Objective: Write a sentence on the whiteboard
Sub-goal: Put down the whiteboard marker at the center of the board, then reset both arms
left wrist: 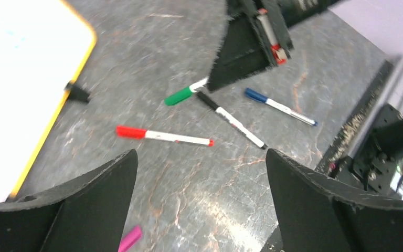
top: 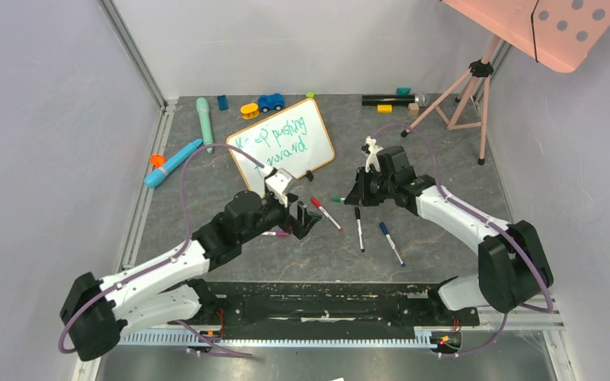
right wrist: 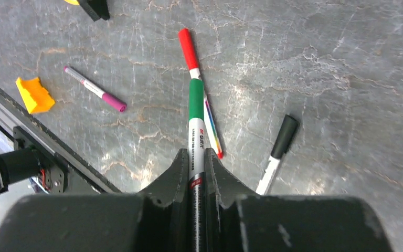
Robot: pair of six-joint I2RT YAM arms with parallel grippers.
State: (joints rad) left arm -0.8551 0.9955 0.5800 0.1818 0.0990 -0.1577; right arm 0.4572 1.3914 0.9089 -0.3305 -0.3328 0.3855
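While shut tight on the green marker (right wrist: 196,105), hovers over the bench (top: 445,206) at centre right of the top view: right tool (right wrist: 195,160). Spread wide, gripping nothing, near a pink marker (top: 275,233): left tool (left wrist: 200,155). At upper centre, bearing the sentence (top: 274,136) in green: whiteboard (top: 318,147).

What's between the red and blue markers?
A black-capped marker lies between the red marker and blue marker, touching neither; the top external view shows it.

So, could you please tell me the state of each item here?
whiteboard: bears the sentence in green
green marker: capped, held by right gripper
left gripper: open, empty
red marker: capped, loose
black marker: capped, loose
blue marker: capped, loose
pink marker: capped, loose
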